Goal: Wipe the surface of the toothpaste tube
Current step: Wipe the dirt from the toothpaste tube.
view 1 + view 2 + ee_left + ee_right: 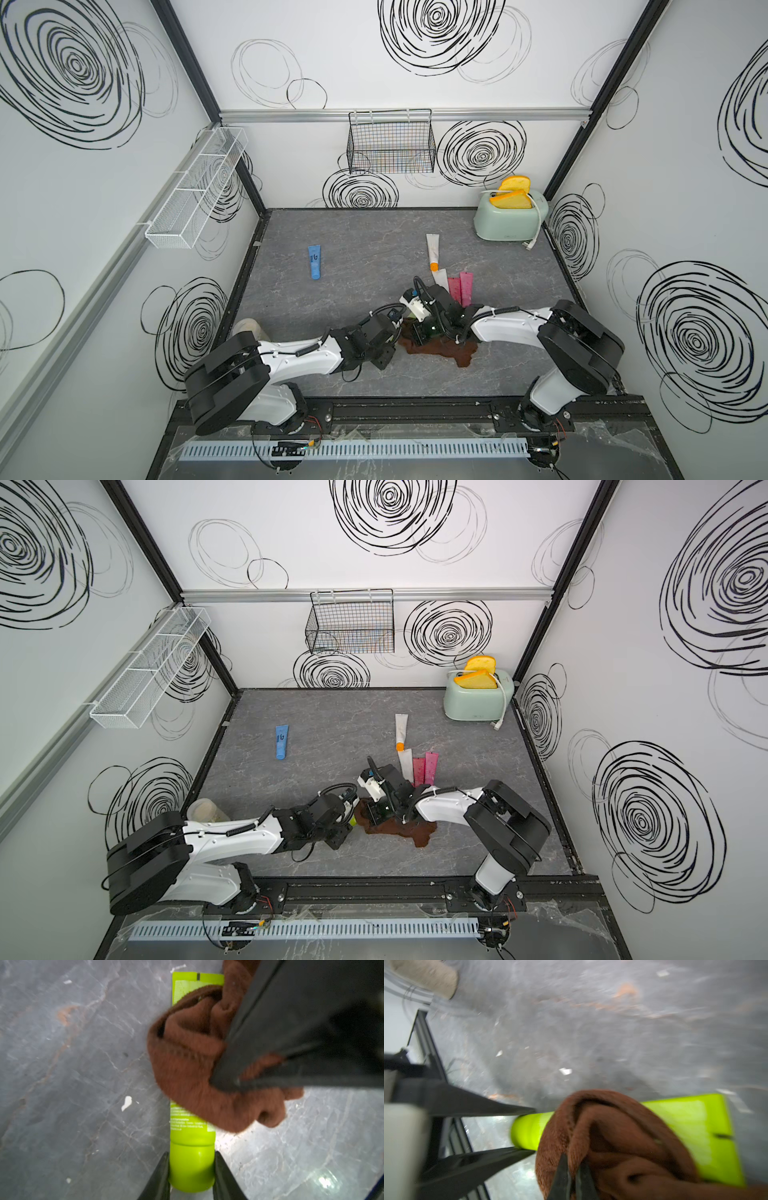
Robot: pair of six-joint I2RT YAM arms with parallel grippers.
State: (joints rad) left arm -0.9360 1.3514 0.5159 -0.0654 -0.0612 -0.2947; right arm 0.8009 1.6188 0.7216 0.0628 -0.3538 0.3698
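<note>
Well, my left jaws sit one on each side of the round cap (pixel 191 1167) of the green toothpaste tube (pixel 192 1132) and squeeze it. That is at the bottom middle of the left wrist view. My right jaws are pinched tight on a fold of the brown cloth (pixel 602 1136), at the bottom middle of the right wrist view.

The cloth lies bunched over the middle of the tube, and the tube lies flat on the grey desk (pixel 62 1064). Its flat end (pixel 197 976) pokes out past the cloth near the top of the left wrist view. In both top views the arms hide most of the tube, low in the middle of the frame.

I think I am in the wiping step. Next I should rub the cloth along the tube toward the flat end, pressing down softly. The left jaws must hold the cap so the tube does not slide.
</note>
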